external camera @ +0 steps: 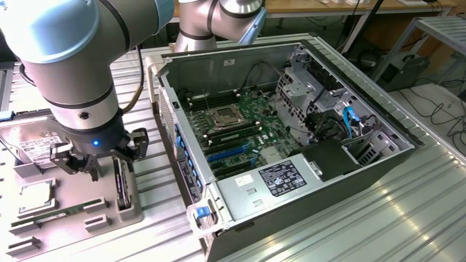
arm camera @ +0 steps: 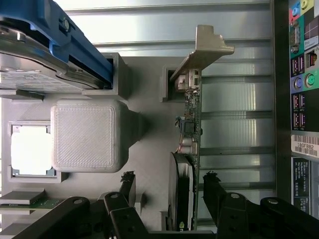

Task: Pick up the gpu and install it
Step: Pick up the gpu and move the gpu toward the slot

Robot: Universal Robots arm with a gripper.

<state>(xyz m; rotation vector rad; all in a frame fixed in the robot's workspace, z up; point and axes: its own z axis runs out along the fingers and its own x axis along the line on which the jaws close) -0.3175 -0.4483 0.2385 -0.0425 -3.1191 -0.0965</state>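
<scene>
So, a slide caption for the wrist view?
Open gripper straddles the gpu, standing on edge in a grey tray beside the computer case.

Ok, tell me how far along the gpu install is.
Done: the gripper is lined up over the gpu, jaws open on either side of its fan end. In hand: nothing; the gpu stands on edge in the grey holder, not gripped. Left: both pickup and install; the open computer case has no card in it yet, and its blue slots look free.
</scene>
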